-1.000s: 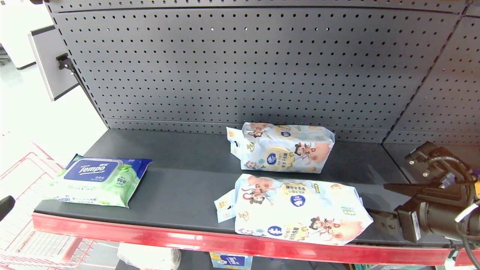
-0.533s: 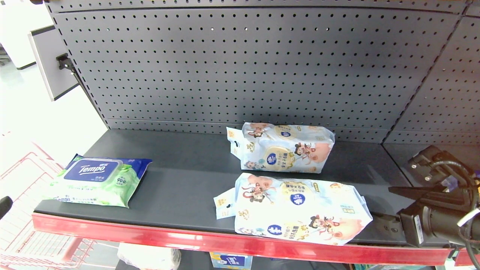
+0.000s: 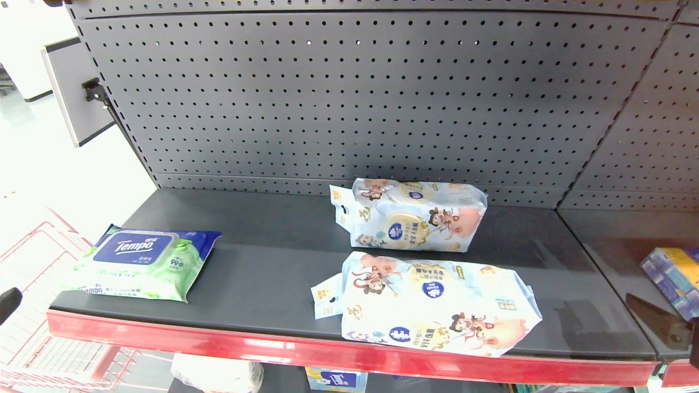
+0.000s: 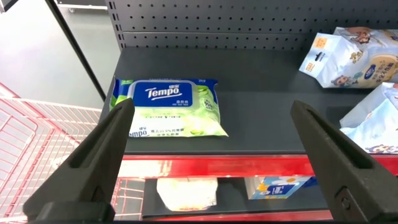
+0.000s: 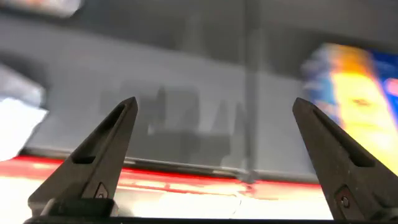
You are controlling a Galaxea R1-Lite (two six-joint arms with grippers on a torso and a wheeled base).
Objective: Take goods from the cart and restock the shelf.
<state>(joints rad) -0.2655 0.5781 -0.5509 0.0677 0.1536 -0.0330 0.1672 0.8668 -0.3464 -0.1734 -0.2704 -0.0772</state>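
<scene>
Retreat of the right tool point(image 5: 214, 102) from beside the front pack point(image 3: 437, 303) — it and the left tool point(image 4: 212, 104) gape wide.

Grey pegboard back wall point(image 3: 349, 98) w/ bright white floor point(image 3: 65, 174) at left.

Two cartoon-printed tissue packs point(image 3: 416, 214) point(image 3: 437, 303), one green wipes pack point(image 3: 143, 263) — and one blue-yellow pack point(image 3: 674, 277).

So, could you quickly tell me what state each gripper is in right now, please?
Left gripper: open, holding nothing.
Right gripper: open, holding nothing.
</scene>
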